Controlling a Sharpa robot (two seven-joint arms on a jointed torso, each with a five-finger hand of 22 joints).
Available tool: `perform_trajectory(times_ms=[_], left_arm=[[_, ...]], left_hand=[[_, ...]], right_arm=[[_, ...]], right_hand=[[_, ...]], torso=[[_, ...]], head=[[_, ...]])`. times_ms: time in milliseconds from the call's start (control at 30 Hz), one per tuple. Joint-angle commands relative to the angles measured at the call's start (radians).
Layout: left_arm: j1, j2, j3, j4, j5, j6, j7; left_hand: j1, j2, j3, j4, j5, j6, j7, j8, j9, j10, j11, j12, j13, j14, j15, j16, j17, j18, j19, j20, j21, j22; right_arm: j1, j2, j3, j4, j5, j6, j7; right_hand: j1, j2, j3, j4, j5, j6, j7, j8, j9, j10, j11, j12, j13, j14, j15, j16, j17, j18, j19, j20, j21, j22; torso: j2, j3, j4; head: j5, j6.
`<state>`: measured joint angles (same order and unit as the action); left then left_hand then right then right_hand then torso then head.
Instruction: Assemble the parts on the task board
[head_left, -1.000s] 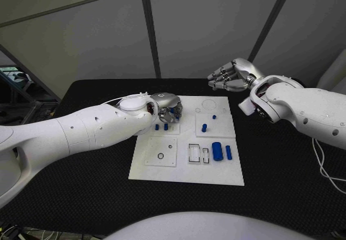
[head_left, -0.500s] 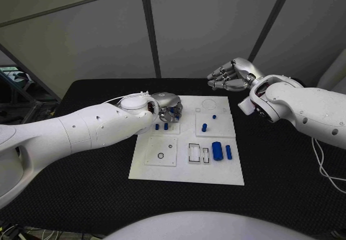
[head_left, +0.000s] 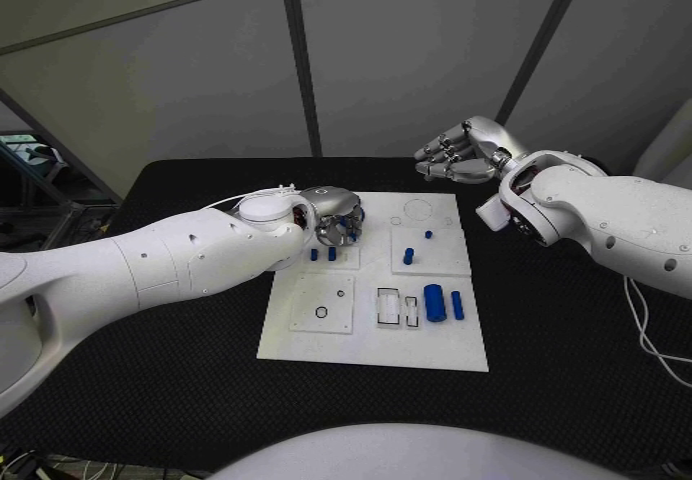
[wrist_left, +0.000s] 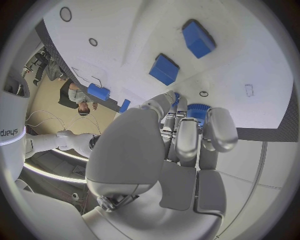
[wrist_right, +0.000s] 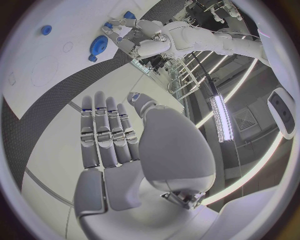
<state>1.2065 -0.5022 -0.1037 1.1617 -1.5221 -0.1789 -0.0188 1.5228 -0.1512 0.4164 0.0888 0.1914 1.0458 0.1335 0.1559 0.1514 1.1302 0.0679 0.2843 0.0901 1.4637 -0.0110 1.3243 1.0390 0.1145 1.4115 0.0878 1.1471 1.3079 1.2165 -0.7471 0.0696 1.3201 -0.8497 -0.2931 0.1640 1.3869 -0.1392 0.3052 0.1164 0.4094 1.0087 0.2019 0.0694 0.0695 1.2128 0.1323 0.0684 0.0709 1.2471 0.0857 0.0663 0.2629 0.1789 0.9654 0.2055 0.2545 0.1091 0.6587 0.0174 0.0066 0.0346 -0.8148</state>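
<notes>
The task board (head_left: 372, 345) lies in the middle of the head view, on the black table (head_left: 173, 400). The left hand (head_left: 335, 213) is at the board's upper left corner, its fingers (wrist_left: 187, 137) curled down over a blue gear (wrist_left: 198, 111); whether they grip it cannot be told. Two blue blocks (wrist_left: 165, 69) stand just in front of the gear. A large blue cylinder (head_left: 434, 297) lies at the board's lower right. The right hand (head_left: 462, 150) hovers in the upper right, off the board, fingers partly curled and close together, holding nothing. The only readable lettering is part of a word, "djeys", on the robot's body (wrist_left: 11, 132).
</notes>
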Motion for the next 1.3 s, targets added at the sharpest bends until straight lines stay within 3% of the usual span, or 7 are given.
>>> perform_trajectory(times_ms=[33, 267, 367, 500, 667, 900, 1300], left_arm=[[0.002, -0.006, 0.008, 0.011, 0.015, -0.03, 0.007], [0.002, -0.022, 0.045, 0.036, 0.032, -0.045, 0.01], [0.002, -0.033, 0.069, 0.051, 0.04, -0.045, 0.008], [0.002, -0.055, 0.09, 0.076, 0.046, -0.037, 0.001], [0.001, -0.092, 0.099, 0.1, 0.058, -0.013, -0.012], [-0.006, -0.147, 0.101, 0.129, 0.062, 0.005, -0.027], [-0.02, -0.167, 0.101, 0.136, 0.067, 0.025, -0.036]], left_hand=[[-0.007, -0.008, 0.007, 0.001, -0.004, 0.007, -0.001, -0.005, -0.001, 0.01, -0.001, -0.006, 0.001, 0.001, -0.001, 0.003, -0.002, -0.028, 0.004, 0.001, 0.004, 0.045], [-0.017, -0.011, 0.012, 0.001, -0.005, 0.01, 0.0, -0.007, -0.002, 0.013, 0.0, -0.012, 0.001, 0.001, -0.001, 0.003, -0.005, -0.028, 0.004, 0.001, 0.005, 0.047], [-0.02, -0.012, 0.013, 0.001, -0.005, 0.011, 0.0, -0.008, -0.002, 0.013, 0.0, -0.014, 0.001, 0.001, 0.0, 0.003, -0.005, -0.028, 0.004, 0.001, 0.004, 0.047], [-0.023, -0.013, 0.015, 0.001, -0.005, 0.012, 0.0, -0.009, -0.002, 0.014, 0.0, -0.015, 0.001, 0.001, 0.0, 0.003, -0.005, -0.028, 0.004, 0.002, 0.004, 0.047], [-0.026, -0.013, 0.017, 0.001, -0.005, 0.013, 0.0, -0.009, -0.002, 0.015, 0.0, -0.017, 0.001, 0.001, 0.0, 0.003, -0.007, -0.028, 0.004, 0.002, 0.005, 0.049], [-0.039, -0.017, 0.019, 0.003, -0.005, 0.018, -0.001, -0.011, -0.002, 0.02, -0.001, -0.022, 0.002, 0.0, 0.0, 0.002, -0.011, -0.028, 0.004, 0.002, 0.006, 0.05], [-0.047, -0.02, 0.02, 0.005, -0.004, 0.021, -0.002, -0.012, -0.003, 0.023, -0.001, -0.025, 0.002, 0.0, 0.0, 0.001, -0.013, -0.028, 0.004, 0.002, 0.006, 0.052]], right_arm=[[0.002, -0.001, 0.001, 0.002, -0.002, 0.001, 0.006], [0.002, -0.001, 0.001, 0.001, -0.002, 0.0, 0.007], [0.002, -0.001, 0.001, 0.0, -0.002, 0.0, 0.008], [0.002, -0.003, 0.001, 0.0, -0.002, 0.0, 0.008], [0.002, -0.005, 0.001, 0.0, -0.002, 0.0, 0.007], [0.002, -0.009, 0.001, 0.0, -0.002, 0.0, 0.006], [0.001, -0.007, 0.001, -0.001, -0.002, 0.001, 0.006]], right_hand=[[-0.005, 0.004, 0.008, 0.0, 0.003, -0.005, 0.0, -0.001, 0.0, -0.008, 0.0, -0.001, -0.001, -0.008, -0.001, -0.002, -0.001, 0.005, 0.008, 0.002, -0.004, -0.001], [-0.005, 0.004, 0.008, 0.0, 0.003, -0.005, 0.0, -0.001, 0.0, -0.008, 0.0, -0.001, -0.001, -0.008, -0.001, -0.002, -0.001, 0.005, 0.008, 0.002, -0.004, -0.001], [-0.005, 0.004, 0.008, 0.0, 0.003, -0.005, 0.0, -0.001, 0.0, -0.008, 0.0, -0.001, -0.001, -0.008, -0.001, -0.002, -0.001, 0.005, 0.008, 0.002, -0.004, -0.001], [-0.005, 0.004, 0.008, 0.0, 0.003, -0.005, 0.0, -0.001, 0.0, -0.008, 0.0, -0.001, -0.001, -0.008, -0.001, -0.002, -0.001, 0.005, 0.008, 0.002, -0.004, -0.001], [-0.005, 0.004, 0.008, 0.0, 0.003, -0.005, 0.0, -0.001, 0.0, -0.008, 0.0, -0.001, -0.001, -0.008, -0.001, -0.002, -0.001, 0.005, 0.008, 0.002, -0.004, -0.001], [-0.005, 0.004, 0.01, -0.001, 0.007, -0.005, 0.0, 0.0, 0.001, -0.008, 0.0, 0.0, -0.001, -0.008, -0.001, -0.002, -0.002, 0.005, 0.008, 0.002, -0.005, -0.002], [-0.005, 0.004, 0.01, -0.001, 0.007, -0.005, 0.0, 0.0, 0.001, -0.008, 0.0, 0.0, -0.001, -0.008, -0.001, -0.002, -0.002, 0.005, 0.008, 0.002, -0.005, -0.002]], torso=[[0.0, -0.0003, 0.0006], [-0.001, -0.0006, 0.001], [-0.001, -0.0004, 0.0004], [-0.001, -0.0004, 0.0005], [-0.001, 0.0007, 0.002], [-0.001, -0.0003, 0.0022], [0.001, -0.0005, -0.0004]], head=[[0.001, 0.0], [0.003, 0.003], [0.004, 0.003], [0.004, 0.004], [0.006, 0.006], [0.007, 0.006], [0.014, 0.005]])
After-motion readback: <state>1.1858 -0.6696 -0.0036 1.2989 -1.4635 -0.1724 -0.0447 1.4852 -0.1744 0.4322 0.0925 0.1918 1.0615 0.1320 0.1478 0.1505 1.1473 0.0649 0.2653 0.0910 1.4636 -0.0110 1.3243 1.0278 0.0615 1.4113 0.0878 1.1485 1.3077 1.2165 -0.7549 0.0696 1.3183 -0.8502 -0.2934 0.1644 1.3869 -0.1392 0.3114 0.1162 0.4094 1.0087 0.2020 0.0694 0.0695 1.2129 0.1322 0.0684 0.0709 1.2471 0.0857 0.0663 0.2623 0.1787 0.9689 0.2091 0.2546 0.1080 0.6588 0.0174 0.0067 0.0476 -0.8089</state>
